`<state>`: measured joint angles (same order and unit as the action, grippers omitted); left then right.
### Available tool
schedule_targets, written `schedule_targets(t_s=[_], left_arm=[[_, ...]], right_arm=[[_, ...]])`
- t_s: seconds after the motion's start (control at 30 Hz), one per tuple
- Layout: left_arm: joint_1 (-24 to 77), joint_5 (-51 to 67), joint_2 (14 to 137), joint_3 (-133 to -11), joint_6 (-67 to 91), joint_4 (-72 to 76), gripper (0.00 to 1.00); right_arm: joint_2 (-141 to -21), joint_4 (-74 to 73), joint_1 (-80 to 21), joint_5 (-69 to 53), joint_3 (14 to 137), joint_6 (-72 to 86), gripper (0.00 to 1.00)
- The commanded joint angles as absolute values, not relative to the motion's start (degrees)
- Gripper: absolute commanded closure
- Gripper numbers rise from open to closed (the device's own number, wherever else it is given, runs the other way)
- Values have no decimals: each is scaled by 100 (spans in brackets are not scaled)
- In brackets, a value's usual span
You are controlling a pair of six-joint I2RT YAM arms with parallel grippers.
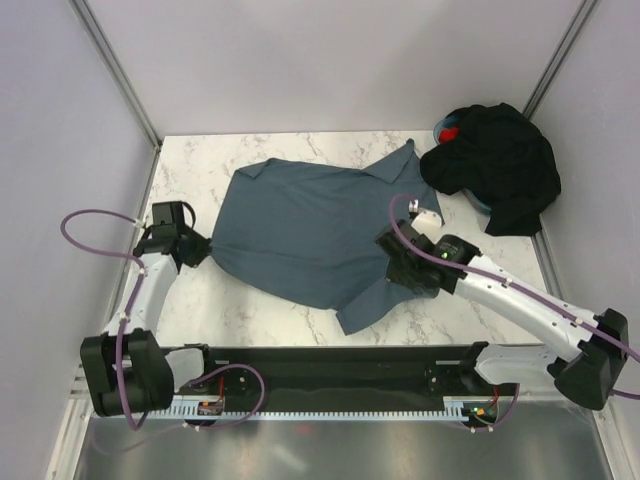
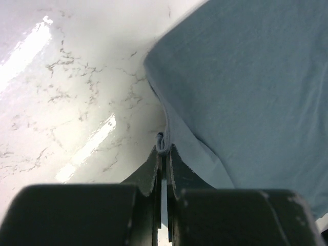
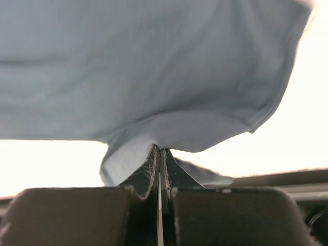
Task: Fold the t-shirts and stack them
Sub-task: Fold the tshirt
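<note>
Left gripper [image 1: 203,251] and right gripper [image 1: 395,262] are pinching blue-grey t-shirt [image 1: 310,225] edges mid-frame, no fold done yet, black t-shirts [image 1: 497,165] heaped upper right.

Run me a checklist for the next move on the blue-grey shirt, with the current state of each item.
1. Left gripper shut on the blue-grey shirt edge: ok.
2. Right gripper shut on the shirt's opposite side: ok.
3. Each grip holds one layer only: cannot tell.
4. Shirt spread out on the table, not bunched: ok.
5. Shirt apart from the black shirts: cannot tell; its far corner lies very close to them.
</note>
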<state>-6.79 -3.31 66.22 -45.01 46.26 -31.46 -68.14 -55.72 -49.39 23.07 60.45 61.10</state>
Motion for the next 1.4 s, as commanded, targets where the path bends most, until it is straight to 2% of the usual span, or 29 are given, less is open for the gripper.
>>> schedule_targets(t_s=[0.0,0.57,0.8,0.87,0.93,0.97,1.0,1.03,1.07,1.1,1.13,1.23,1.27,1.37], left_arm=[[-694,-167,7083,-4983,4289,-3261,98],[-686,307,9885,-7653,3604,-3735,98],[-659,466,11098,-8744,3340,-4227,98],[-650,640,11319,-9024,3209,-4324,92],[-650,921,11653,-9227,3112,-4403,79],[-650,1271,11733,-9429,2990,-4447,65],[-650,1344,11759,-9500,2945,-4517,59],[-650,1336,11690,-9518,2936,-4552,53],[-650,1162,11550,-9414,2953,-4553,30],[-642,1030,11410,-9317,2979,-4535,15],[-642,898,11104,-9108,3040,-4535,6],[-694,484,10454,-8572,3329,-4361,5],[-773,562,10294,-8047,3409,-4211,5],[-887,746,9749,-7007,3656,-3535,8]], right_arm=[[-7179,-5704,-4370,2514,6791,5055,100],[-8857,-5212,-1830,1345,8331,3358,100],[-10062,-5247,-1354,1187,9744,2971,100],[-10544,-5317,-1231,1152,10044,2840,100],[-10870,-5405,-1160,1055,10458,2769,64],[-11150,-5457,-1099,1020,10555,2716,48],[-11249,-5510,-1081,1028,10747,2681,27],[-11311,-5572,-1055,1089,10801,2655,21],[-11233,-5555,-1029,1107,10741,2628,11],[-11137,-5520,-1037,1160,10627,2619,6],[-10997,-5450,-1028,1265,10452,2628,3],[-10215,-5063,-1020,1196,9425,2742,2],[-9778,-4862,-1002,1108,9091,2794,2],[-8820,-4231,-941,443,7171,3040,5]])
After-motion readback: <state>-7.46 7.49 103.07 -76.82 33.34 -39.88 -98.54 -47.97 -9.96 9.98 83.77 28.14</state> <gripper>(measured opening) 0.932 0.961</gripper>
